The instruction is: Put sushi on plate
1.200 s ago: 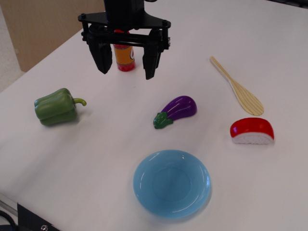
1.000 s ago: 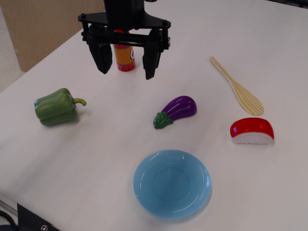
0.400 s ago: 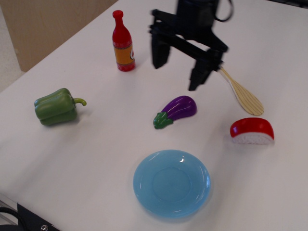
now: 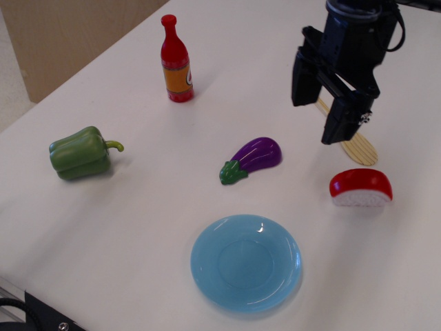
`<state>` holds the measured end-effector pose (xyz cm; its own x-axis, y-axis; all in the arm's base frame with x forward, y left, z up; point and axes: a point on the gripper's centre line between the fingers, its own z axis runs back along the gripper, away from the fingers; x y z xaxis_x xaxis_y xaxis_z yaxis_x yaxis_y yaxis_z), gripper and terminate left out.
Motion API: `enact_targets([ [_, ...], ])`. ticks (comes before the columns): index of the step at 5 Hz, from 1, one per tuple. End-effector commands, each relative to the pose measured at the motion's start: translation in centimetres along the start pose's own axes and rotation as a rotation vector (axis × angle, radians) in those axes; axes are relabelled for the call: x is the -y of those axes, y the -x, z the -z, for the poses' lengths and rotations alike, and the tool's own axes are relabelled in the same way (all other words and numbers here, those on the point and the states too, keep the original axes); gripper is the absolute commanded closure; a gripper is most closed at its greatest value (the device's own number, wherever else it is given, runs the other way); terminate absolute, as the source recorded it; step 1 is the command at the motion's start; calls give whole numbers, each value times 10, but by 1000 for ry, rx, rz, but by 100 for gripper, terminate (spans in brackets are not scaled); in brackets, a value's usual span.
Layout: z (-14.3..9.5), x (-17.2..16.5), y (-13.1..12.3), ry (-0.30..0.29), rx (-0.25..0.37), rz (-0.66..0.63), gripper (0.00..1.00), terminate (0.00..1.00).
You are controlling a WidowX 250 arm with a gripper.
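Observation:
The sushi (image 4: 361,187), red top over white rice base, lies on the white table at the right. The light-blue plate (image 4: 246,262) sits at the front centre, empty. My gripper (image 4: 317,117) is open and empty, hanging above the table at the upper right, behind and to the left of the sushi, over the wooden spoon (image 4: 359,147).
A purple eggplant (image 4: 253,158) lies between the plate and the gripper. A red bottle (image 4: 176,62) stands at the back left. A green pepper (image 4: 81,153) lies at the left. The table's left edge runs diagonally at the upper left.
My gripper has swung from the back left, by the bottle, to the right and turned, now above the spoon near the sushi. Nothing on the table has moved.

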<state>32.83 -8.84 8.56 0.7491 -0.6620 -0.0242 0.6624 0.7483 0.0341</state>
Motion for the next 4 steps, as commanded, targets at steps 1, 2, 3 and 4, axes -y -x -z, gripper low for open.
enact_targets([
  [1,7,33,-26,36,85,392,0,0],
  [2,20,46,-32,56,108,499,0,0],
  [3,36,52,-34,61,73,504,0,0],
  [4,45,38,-38,22,88,444,0,0],
])
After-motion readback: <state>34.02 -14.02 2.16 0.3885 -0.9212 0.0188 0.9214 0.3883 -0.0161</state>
